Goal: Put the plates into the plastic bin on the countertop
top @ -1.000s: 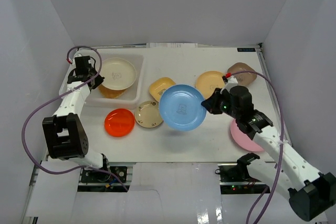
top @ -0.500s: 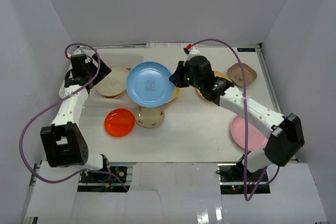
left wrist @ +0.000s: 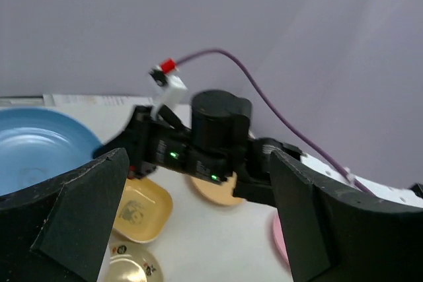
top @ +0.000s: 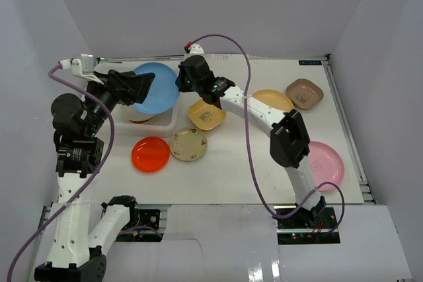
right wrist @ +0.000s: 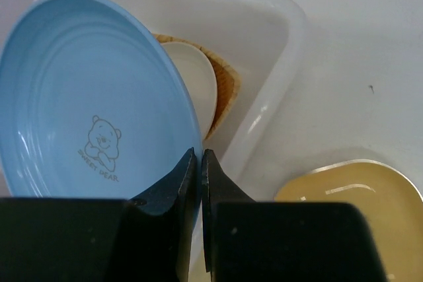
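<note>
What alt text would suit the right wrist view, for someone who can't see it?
A blue plate with a bear drawing, pinched at its rim by the right end effector, hangs over a white bin. A cream plate lies in the bin, and a yellow plate sits on the countertop beside it.

Nine plates are showing: six round ones, blue [top: 158, 88], cream [right wrist: 193, 84], beige [top: 188, 144], red-orange [top: 150, 154], yellow-orange [top: 272, 100] and pink [top: 325, 165]; two square ones, yellow [top: 206, 114] and brown [top: 305, 93]; one tan woven-look one [right wrist: 229, 90]. One bin [right wrist: 264, 57] is sitting below the right pincer [right wrist: 200, 156], holding two of them.
</note>
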### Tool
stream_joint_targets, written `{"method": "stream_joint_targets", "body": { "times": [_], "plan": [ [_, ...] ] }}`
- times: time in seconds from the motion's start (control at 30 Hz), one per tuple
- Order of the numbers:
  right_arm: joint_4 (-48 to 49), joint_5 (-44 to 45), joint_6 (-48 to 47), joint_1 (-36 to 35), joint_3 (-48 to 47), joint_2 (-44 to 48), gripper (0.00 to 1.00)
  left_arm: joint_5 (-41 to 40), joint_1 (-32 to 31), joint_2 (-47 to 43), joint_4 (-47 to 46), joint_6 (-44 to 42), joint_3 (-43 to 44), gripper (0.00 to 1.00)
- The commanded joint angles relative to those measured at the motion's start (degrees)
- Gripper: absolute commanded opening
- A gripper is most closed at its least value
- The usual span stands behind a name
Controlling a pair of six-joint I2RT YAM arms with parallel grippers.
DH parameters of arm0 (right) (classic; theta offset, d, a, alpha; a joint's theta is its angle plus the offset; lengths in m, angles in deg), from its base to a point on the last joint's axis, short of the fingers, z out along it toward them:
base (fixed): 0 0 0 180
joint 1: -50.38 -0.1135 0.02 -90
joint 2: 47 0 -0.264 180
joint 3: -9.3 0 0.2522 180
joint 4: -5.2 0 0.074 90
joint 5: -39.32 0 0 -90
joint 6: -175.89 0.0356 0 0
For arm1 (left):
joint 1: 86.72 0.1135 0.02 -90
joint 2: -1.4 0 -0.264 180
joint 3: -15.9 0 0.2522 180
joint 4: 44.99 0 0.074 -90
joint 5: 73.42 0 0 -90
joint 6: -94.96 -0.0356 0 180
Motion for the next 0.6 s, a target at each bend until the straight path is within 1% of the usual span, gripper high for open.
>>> {"method": "stream_joint_targets", "body": {
  "times": [0.0, 0.03, 0.07, 0.1, 0.2, 0.33, 0.43, 0.47, 0.5, 0.57],
  "plan": [
    [0.88, 4.84, 0.04, -1.87, -11.29, -7.99, 0.08, 2.01, -4.01, 3.22, 6.3, -4.77, -0.6, 0.98],
    [0.62, 5.98, -0.05, -2.13, -15.06, -9.59, 0.08, 0.35, -5.58, 3.22, 7.35, -5.57, -0.34, 0.98],
    [0.97, 6.08, -0.05, -2.57, -16.22, -11.17, 0.08, -0.28, -6.38, 3.31, 7.54, -6.18, -0.16, 0.98],
    [1.84, 5.9, -0.05, -2.75, -16.84, -13.36, 0.08, -0.46, -7.0, 3.31, 7.54, -6.28, -0.51, 0.98],
    [5.97, 6.43, -0.58, -3.8, -17.73, -16.01, 0.08, -0.46, -8.58, 3.49, 7.36, -6.19, -1.39, 0.98],
    [8.17, 10.46, -3.65, -5.56, -18.87, -17.78, 0.08, -1.16, -8.94, 3.57, 6.92, -6.19, -2.0, 0.98],
    [9.32, 8.81, -3.48, -5.74, -18.87, -17.7, 0.33, -1.78, -8.94, 3.49, 7.01, -5.84, -1.57, 0.98],
    [9.32, 8.54, -3.48, -5.74, -18.87, -16.82, 0.47, -1.87, -8.94, 3.4, 6.92, -5.84, -1.39, 0.98],
    [9.32, 8.19, -3.48, -5.65, -18.61, -16.03, 0.52, -1.95, -8.94, 3.4, 7.01, -5.75, -1.13, 0.98],
    [9.32, 8.01, -4.01, -5.57, -17.39, -12.53, 0.57, -2.39, -8.94, 3.05, 7.19, -5.4, -0.69, 0.98]
  ]
}}
